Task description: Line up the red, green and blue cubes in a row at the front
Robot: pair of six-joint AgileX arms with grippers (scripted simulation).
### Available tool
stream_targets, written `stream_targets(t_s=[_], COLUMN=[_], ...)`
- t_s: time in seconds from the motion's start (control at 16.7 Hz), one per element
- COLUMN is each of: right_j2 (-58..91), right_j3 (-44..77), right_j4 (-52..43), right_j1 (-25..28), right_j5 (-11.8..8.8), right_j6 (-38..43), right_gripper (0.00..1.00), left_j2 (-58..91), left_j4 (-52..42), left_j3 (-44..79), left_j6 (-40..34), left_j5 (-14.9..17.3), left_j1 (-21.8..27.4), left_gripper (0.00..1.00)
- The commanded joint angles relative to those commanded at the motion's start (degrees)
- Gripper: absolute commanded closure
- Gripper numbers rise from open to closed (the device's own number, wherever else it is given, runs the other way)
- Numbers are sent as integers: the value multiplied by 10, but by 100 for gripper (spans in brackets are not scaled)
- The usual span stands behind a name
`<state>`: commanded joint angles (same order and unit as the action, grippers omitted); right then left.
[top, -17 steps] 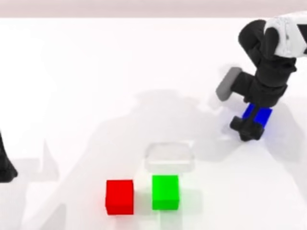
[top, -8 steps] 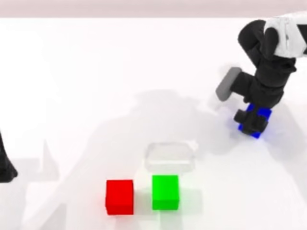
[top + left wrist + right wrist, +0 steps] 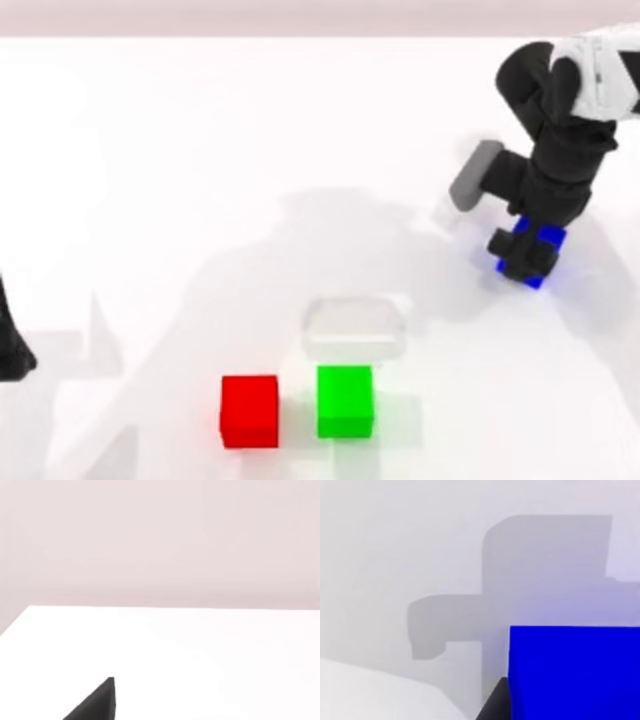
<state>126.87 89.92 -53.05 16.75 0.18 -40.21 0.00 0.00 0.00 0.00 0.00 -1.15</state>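
The white tabletop point(image 3: 200, 180) fills the top view. The right arm point(image 3: 560, 130) reaches down from the far right corner, its dark links bent over the right side of the tabletop. The left arm point(image 3: 10, 340) shows only as a dark sliver at the left edge, parked well away from the cubes.

The right end effector point(image 3: 524, 254) sits down over the blue cube point(image 3: 547, 239), its black fingers point(image 3: 510, 245) at the cube's sides. It looks clamped on the blue cube, though the top view does not show the contact clearly. In the right wrist view the blue cube point(image 3: 575, 672) fills the near corner, with a dark finger edge point(image 3: 492, 702) right against its side and a grey shadow on the white surface behind it. The left end effector shows only as a dark wedge point(image 3: 95, 705) in the left wrist view, so I cannot tell whether it is apart or together.

A pale, see-through square patch point(image 3: 355, 328) lies just behind the green cube point(image 3: 345, 401). The green cube stands near the front edge, around the middle. The red cube point(image 3: 249, 410) stands just to its left with a narrow gap between them. The blue cube is well apart from both, farther back and to the right.
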Motion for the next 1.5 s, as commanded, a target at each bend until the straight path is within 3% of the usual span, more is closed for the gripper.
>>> stream_targets(t_s=[0.3, 0.72, 1.02, 1.2, 1.5], right_j2=[-5, -45, -46, -76, -177], right_j3=[9, 91, 91, 58, -61], right_j4=[-12, -137, -139, -134, -118], right_j1=[1, 3, 2, 39, 159], right_j5=[0, -1, -1, -1, -3], right_j6=[-1, 0, 0, -10, -38], right_gripper=[100, 100, 100, 100, 100], left_j2=[0, 0, 0, 0, 0], left_j4=[0, 0, 0, 0, 0], left_j3=[0, 0, 0, 0, 0], left_j6=[0, 0, 0, 0, 0], left_j5=[0, 0, 0, 0, 0], left_j1=[0, 0, 0, 0, 0], left_gripper=[0, 0, 0, 0, 0])
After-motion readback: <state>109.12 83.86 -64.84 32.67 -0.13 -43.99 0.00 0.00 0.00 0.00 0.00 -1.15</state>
